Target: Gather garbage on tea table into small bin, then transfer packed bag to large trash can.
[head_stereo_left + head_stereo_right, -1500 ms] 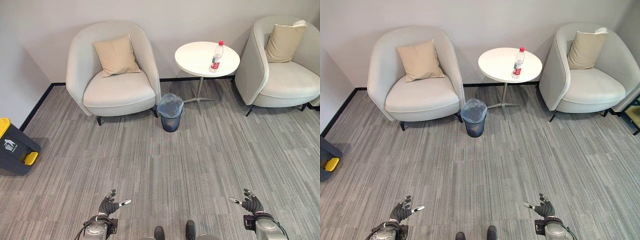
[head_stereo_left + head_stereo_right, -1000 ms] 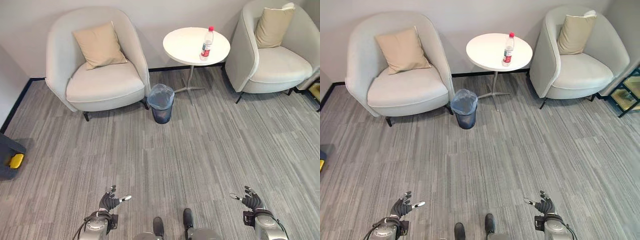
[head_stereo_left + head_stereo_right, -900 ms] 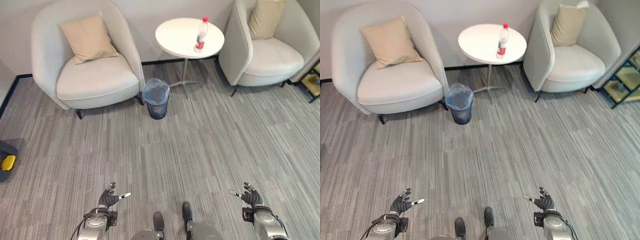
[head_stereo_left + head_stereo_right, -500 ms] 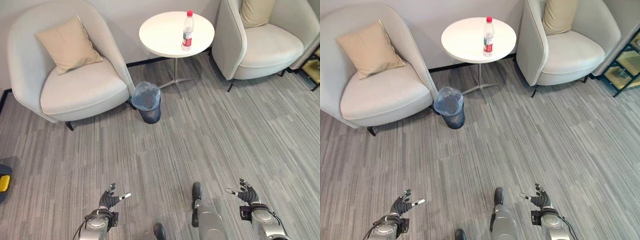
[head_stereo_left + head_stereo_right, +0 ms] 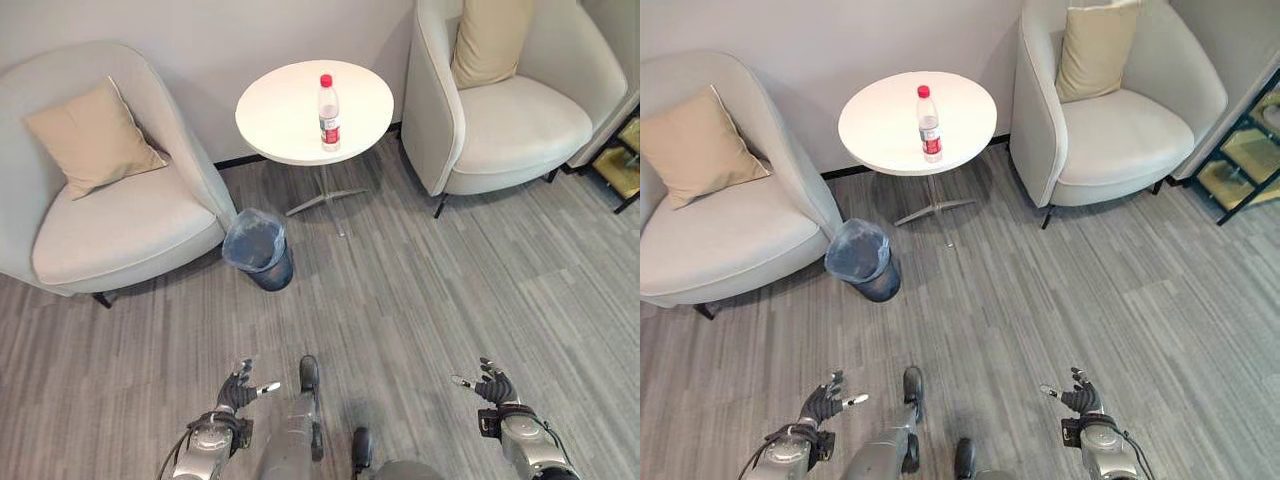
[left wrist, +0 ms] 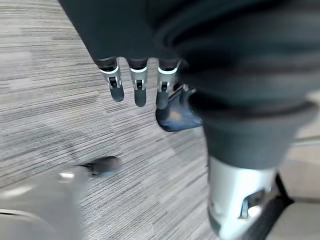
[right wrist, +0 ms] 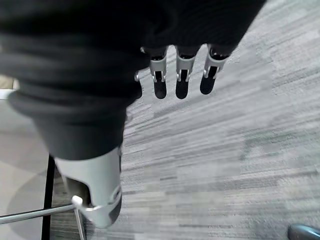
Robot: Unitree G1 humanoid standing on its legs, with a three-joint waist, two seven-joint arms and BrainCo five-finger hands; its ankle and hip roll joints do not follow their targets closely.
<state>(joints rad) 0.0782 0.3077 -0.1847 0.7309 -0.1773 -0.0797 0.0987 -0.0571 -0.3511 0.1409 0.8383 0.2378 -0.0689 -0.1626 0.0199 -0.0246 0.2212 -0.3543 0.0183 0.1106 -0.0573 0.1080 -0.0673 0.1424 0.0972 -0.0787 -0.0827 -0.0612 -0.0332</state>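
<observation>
Both arms are hanging low over the grey floor [image 5: 430, 300], one at each side. The left robot hand [image 5: 238, 390] is holding nothing. Its fingers [image 6: 137, 82] are pointing out straight in a row, a little spread, and its thumb is sticking off to the side. The right robot hand [image 5: 490, 387] is doing the same. Its fingers [image 7: 181, 75] are lying straight side by side, its thumb is standing apart, and it is holding nothing.

Both robot hands are staying well apart from the table [image 5: 285, 115]. The table is round and white and is standing by the wall, between two pale chairs. The left chair [image 5: 120, 225] is holding a tan pillow [image 5: 85, 135], and the right chair [image 5: 510, 120] is holding one [image 5: 490, 40] too.

A bottle [image 5: 328, 100] with a red cap is standing upright on the table, near the front edge and a little right of the middle.

A small bin [image 5: 258, 250] with a clear bag in it is sitting on the floor, just beside the left chair and near the table's foot.
</observation>
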